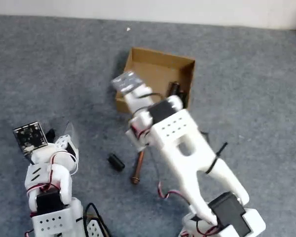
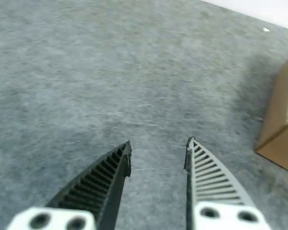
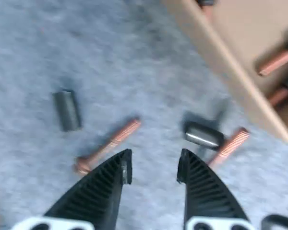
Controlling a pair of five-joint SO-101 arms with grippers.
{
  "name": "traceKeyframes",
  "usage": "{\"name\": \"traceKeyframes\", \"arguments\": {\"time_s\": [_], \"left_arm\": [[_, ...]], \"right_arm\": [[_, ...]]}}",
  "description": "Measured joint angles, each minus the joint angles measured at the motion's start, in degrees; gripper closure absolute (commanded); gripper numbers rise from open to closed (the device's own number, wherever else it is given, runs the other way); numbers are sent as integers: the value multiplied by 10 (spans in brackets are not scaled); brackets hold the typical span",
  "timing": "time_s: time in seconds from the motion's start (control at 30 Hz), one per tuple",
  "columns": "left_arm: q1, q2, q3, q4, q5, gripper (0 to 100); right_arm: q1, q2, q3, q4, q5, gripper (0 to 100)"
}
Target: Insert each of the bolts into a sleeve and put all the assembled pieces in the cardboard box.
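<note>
Grey carpeted table [image 2: 86, 72]: left claw [image 2: 158, 143] released, holding nothing. Black cylindrical sleeve [image 3: 67, 110] and copper threaded bolt [image 3: 108, 145] lie apart, unassembled, near the released right claw [image 3: 154, 155]. Brown cardboard box [image 1: 163, 55] already holds some pieces [image 3: 277, 61]; task judged part done.

coppery metal bolt [image 3: 108, 145], matt dark sleeve [image 3: 67, 110], fuzzy grey carpet [image 1: 49, 69]

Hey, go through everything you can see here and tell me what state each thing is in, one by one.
Left gripper: open, empty.
Right gripper: open, empty.
Cardboard box: open on top.
Bolts in the box: lying on its floor.
Loose sleeve: lying on the table, no bolt in it.
Loose bolt: lying flat, not sleeved.
Second sleeve: lying against another bolt; inserted or not, cannot tell.
</note>
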Motion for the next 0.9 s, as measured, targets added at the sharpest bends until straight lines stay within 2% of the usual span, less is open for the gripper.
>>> {"name": "traceKeyframes", "arguments": {"time_s": [0.2,0.37,0.73,0.9], "left_arm": [[-12,0,0,0,0,797],[-12,0,0,0,0,797],[-12,0,0,0,0,797],[-12,0,0,0,0,797]], "right_arm": [[-91,2,69,-94,-40,853],[-134,60,84,-149,-55,853],[-161,168,85,-212,-55,854],[-159,202,83,-222,-55,960]]}}
